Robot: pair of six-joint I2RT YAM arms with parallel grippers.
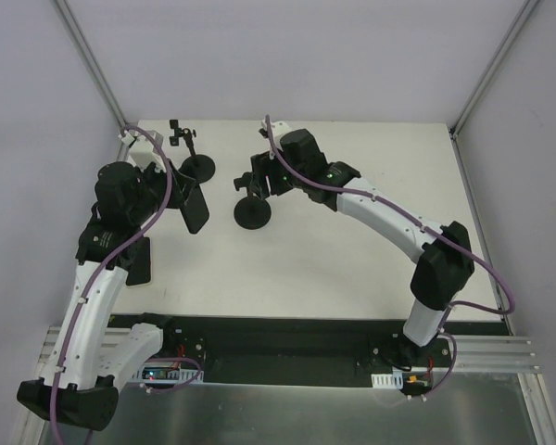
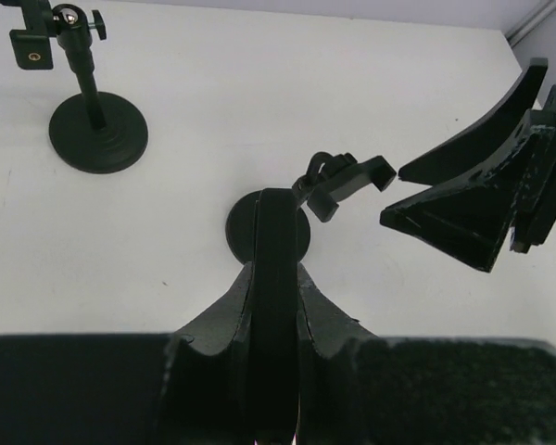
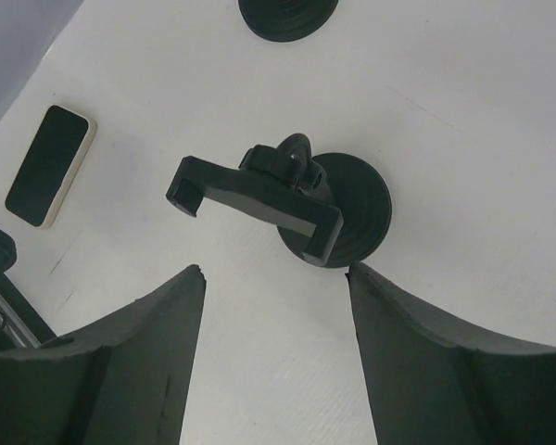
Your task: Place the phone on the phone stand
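My left gripper point(image 1: 185, 197) is shut on a black phone point(image 1: 195, 208) and holds it edge-up above the table, left of the phone stand. In the left wrist view the phone point(image 2: 276, 306) stands edge-on between the fingers point(image 2: 218, 315). The black phone stand point(image 1: 252, 211) has a round base and a clamp head point(image 1: 245, 183); the clamp point(image 2: 347, 181) is empty. My right gripper point(image 1: 264, 178) is open right beside the clamp. In the right wrist view the gripper point(image 3: 276, 278) is spread just short of the clamp point(image 3: 255, 195) and base point(image 3: 347, 209).
A second black stand point(image 1: 196, 167) with a small clamp stands at the back left; it also shows in the left wrist view point(image 2: 97, 130). Another phone point(image 1: 139, 262) lies flat on the table at the left; it also shows in the right wrist view point(image 3: 48, 165).
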